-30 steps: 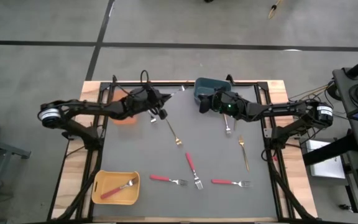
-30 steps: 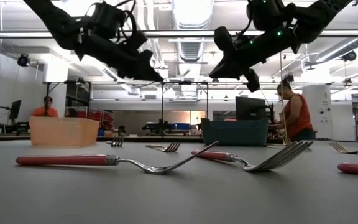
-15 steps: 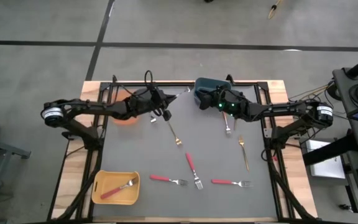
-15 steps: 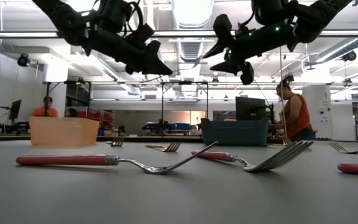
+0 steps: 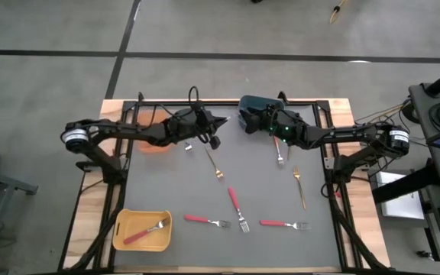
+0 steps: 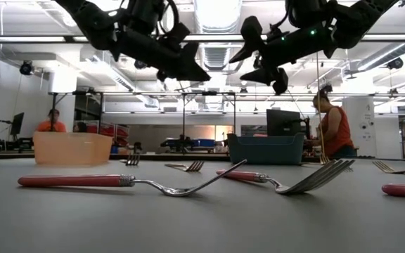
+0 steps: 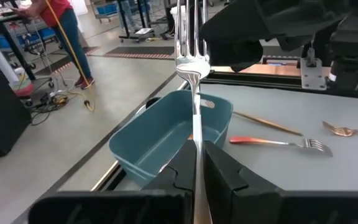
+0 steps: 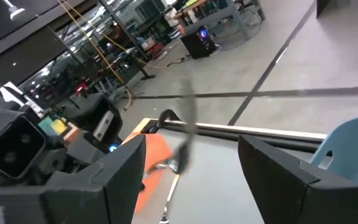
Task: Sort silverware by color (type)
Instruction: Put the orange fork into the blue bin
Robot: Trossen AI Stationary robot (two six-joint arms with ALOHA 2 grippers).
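My left gripper (image 5: pixel 211 128) is above the table's far middle, shut on a silver fork (image 7: pixel 192 59) whose tines (image 5: pixel 221 120) point toward my right gripper (image 5: pixel 252 124). That gripper is open above the near rim of the blue bin (image 5: pixel 252 105), fingers spread (image 8: pixel 191 180), with nothing between them. The low view shows a gap between the two grippers (image 6: pixel 199 74) (image 6: pixel 262 60). On the mat lie gold forks (image 5: pixel 213 162) (image 5: pixel 299 187), red-handled forks (image 5: pixel 237 208) (image 5: pixel 206 221) (image 5: pixel 284 224) and one more fork (image 5: pixel 280 153) under my right arm. My left gripper pinches the fork's stem (image 7: pixel 195 140) below the tines between its two fingers; the handle end is hidden behind the fingers. The fork lies along the fingers and sticks out ahead of them, tines foremost. It is lifted clear of the table, roughly level, over the mat to the left of the blue bin.
An orange bin (image 5: pixel 153 145) stands at the far left under my left arm. A yellow bin (image 5: pixel 141 231) at the near left holds a red-handled fork (image 5: pixel 145 231). Black frame rails run along the table's edges. People work in the room beyond.
My left gripper has carried the fork toward the table's right, closer to the right gripper and the blue bin, staying shut on it. My right gripper has opened wide where it is, above the blue bin.
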